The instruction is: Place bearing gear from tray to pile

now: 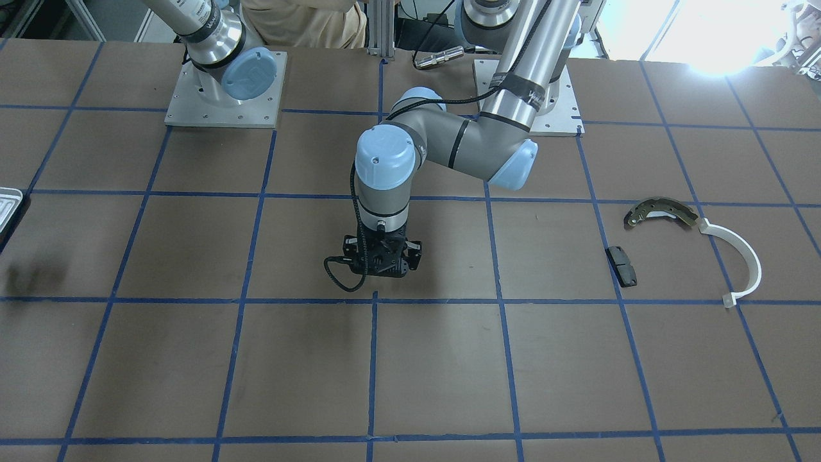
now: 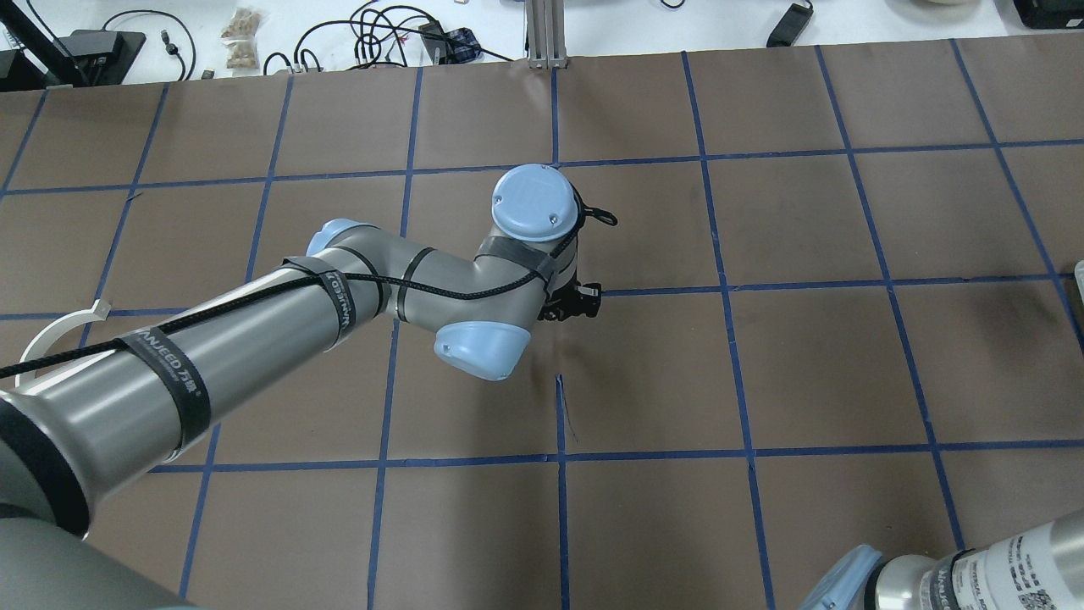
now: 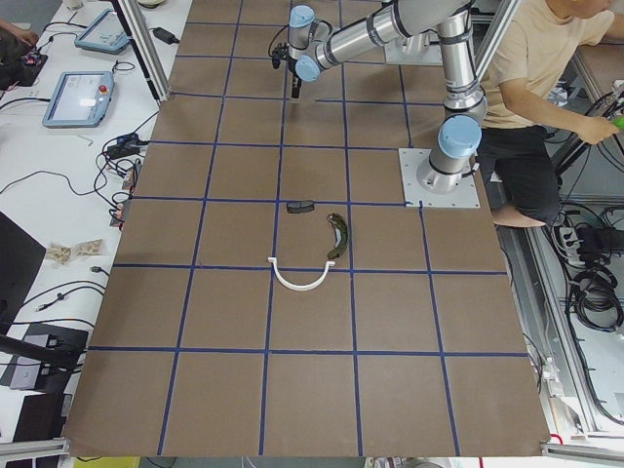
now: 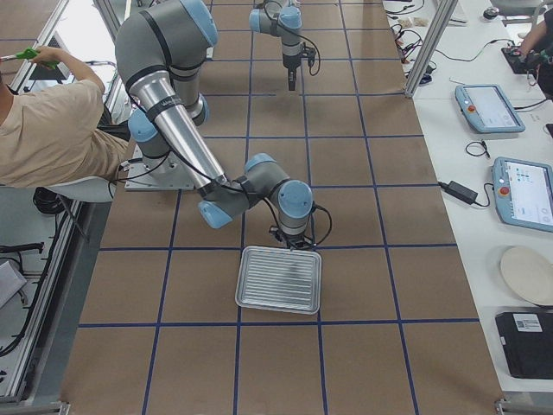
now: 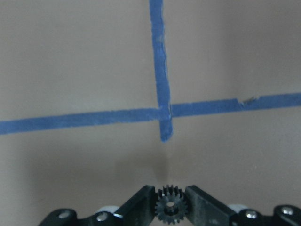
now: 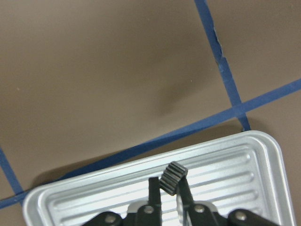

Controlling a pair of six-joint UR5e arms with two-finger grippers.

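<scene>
Left gripper (image 5: 171,200) clamps gear (image 5: 171,210); pile (image 1: 622,265) well off to robot's left. Right gripper (image 6: 168,189) pinches second gear (image 6: 173,177) over tray (image 6: 244,160).

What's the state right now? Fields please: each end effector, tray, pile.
left end effector: shut on small black gear, held above a blue tape crossing mid-table
right end effector: shut on dark toothed part, likely a gear seen edge-on, over the tray
tray: ridged, on the robot's right side, beneath the right end effector
pile: brake shoe, white half-ring, black pad, on the robot's left side
gear at pile: not yet; the left end effector is well short of it
</scene>
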